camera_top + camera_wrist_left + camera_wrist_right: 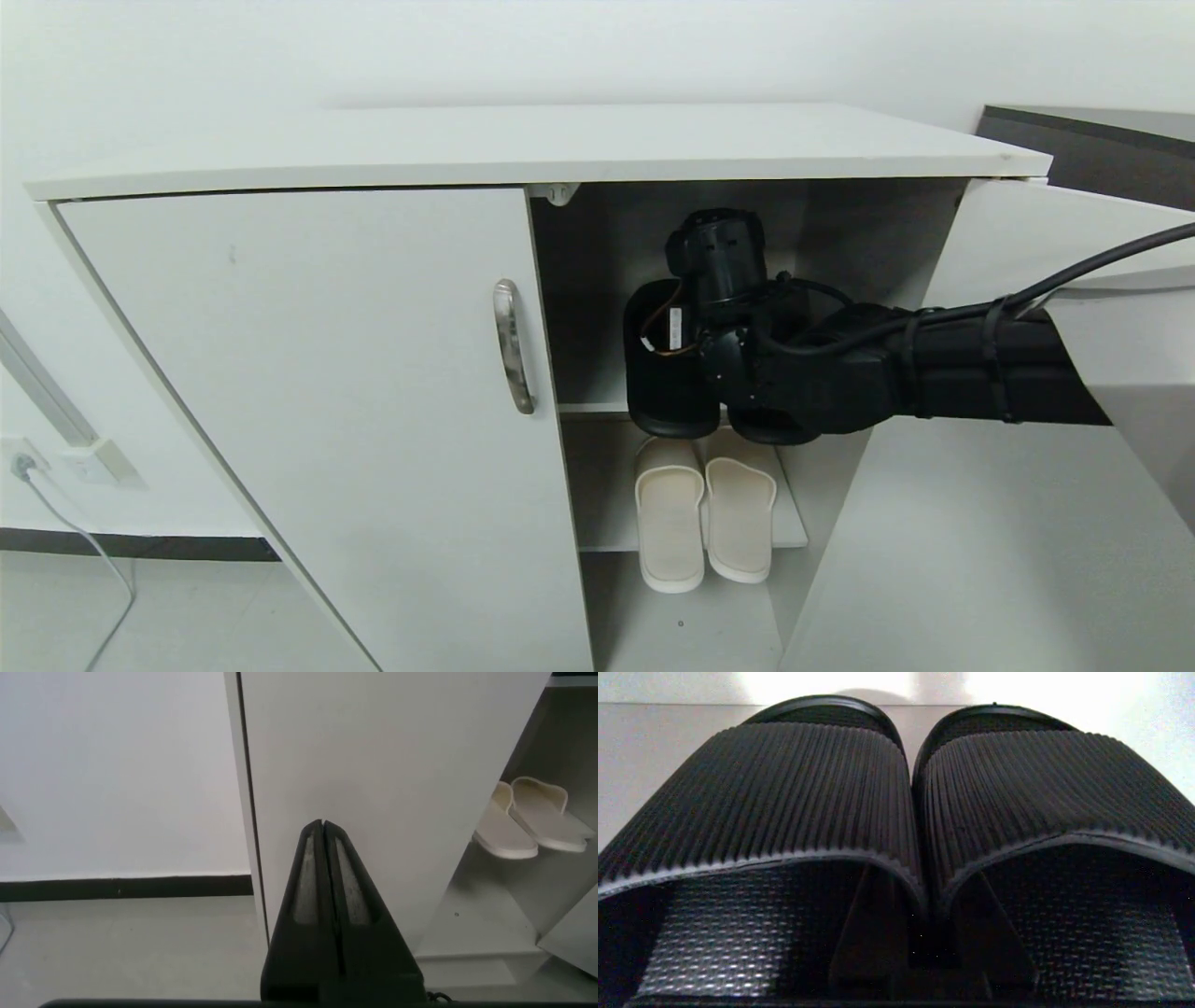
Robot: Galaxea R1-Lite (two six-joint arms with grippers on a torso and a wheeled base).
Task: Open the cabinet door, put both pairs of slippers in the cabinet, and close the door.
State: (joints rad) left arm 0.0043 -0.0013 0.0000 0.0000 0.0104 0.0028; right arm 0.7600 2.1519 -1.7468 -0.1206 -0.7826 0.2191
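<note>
My right gripper (929, 929) pinches the black slippers (659, 373) side by side, toes pointing away from it into the cabinet (560, 140), just over the shelf (590, 408) above the white slippers (668, 523).

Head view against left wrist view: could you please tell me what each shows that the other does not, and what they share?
Head view's own: the pair of black ribbed slippers held by the right arm at the upper shelf's level, the curved metal door handle and the open right door.
Left wrist view's own: the left gripper, jaws shut together with nothing between them.
Shared: the pair of cream open-toed slippers side by side on the lower shelf, and the closed white left door.
</note>
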